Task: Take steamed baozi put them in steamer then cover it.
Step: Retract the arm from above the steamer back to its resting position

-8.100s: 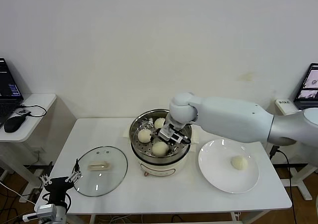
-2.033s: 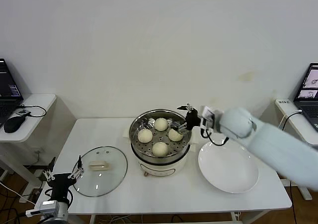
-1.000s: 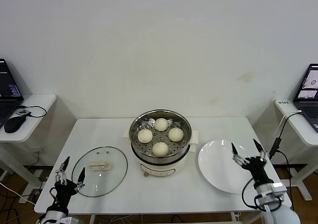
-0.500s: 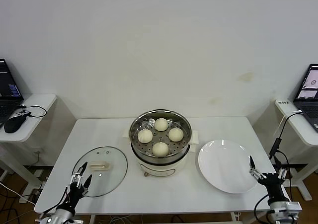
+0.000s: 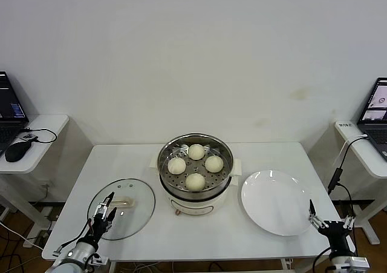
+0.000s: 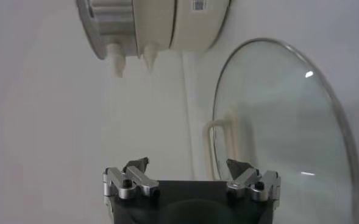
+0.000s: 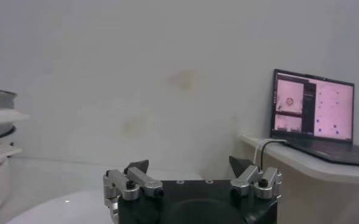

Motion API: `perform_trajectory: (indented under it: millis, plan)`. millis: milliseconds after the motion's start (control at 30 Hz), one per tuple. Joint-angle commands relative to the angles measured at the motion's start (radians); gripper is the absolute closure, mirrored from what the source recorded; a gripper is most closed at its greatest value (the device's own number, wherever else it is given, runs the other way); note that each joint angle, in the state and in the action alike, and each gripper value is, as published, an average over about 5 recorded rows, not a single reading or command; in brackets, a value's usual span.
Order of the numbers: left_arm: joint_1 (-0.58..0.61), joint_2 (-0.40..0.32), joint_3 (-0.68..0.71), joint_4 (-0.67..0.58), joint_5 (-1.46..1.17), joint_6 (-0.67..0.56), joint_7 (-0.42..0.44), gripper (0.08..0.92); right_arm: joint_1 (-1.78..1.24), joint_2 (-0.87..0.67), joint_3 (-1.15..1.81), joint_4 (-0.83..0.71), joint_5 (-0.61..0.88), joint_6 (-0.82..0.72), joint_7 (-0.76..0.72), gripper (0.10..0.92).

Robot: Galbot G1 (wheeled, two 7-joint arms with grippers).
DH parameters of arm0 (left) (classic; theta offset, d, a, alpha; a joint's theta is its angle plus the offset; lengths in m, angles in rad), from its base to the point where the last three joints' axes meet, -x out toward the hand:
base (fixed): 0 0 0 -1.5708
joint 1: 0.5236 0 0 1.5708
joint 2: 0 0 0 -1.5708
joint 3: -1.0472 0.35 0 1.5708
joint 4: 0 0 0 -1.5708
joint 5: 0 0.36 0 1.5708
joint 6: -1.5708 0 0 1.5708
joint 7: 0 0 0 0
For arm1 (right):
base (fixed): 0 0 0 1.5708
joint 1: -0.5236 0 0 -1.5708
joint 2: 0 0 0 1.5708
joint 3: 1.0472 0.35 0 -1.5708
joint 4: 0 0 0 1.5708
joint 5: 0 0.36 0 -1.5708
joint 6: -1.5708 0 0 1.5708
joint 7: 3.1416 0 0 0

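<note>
Vs 0.5 s ago: left gripper (image 5: 105,209) has moved over the cover (image 5: 122,208) rim, fingers spread; right gripper (image 5: 329,225) dropped lower by plate (image 5: 277,201), spread too. Four baozi (image 5: 195,181) sit in uncovered steamer (image 5: 195,166); cover lies flat on table (image 5: 205,230).

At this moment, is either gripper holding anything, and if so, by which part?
Nothing is held. The left gripper hangs open over the near edge of the round clear glass lid, not gripping it; the right gripper is open and empty beside the white plate.

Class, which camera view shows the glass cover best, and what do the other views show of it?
The head view: the whole cover lies flat on the table, handle up, left of the steamer. The left wrist view shows only part of its rim and handle, beyond the open left gripper. The right wrist view shows none.
</note>
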Motion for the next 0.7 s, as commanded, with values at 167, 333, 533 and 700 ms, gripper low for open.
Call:
perform_trajectory:
  millis: [167, 333, 533, 700]
  plan:
    - [-0.143, 0.004, 0.032, 0.098, 0.023, 0.003, 0.01, 0.177, -0.014, 0.011, 0.013, -0.023, -0.023, 0.024, 0.001, 0.203]
    - [-0.186, -0.006, 0.041, 0.13, 0.018, 0.012, 0.018, 0.177, -0.011, 0.016, 0.008, -0.036, -0.033, 0.03, 0.001, 0.203]
    - [-0.219, -0.008, 0.051, 0.167, 0.002, 0.014, 0.02, 0.177, -0.013, 0.018, 0.002, -0.044, -0.043, 0.032, 0.0, 0.203]
    - [-0.223, -0.012, 0.06, 0.18, -0.012, 0.017, 0.022, 0.177, -0.013, 0.019, -0.004, -0.048, -0.048, 0.031, -0.001, 0.202]
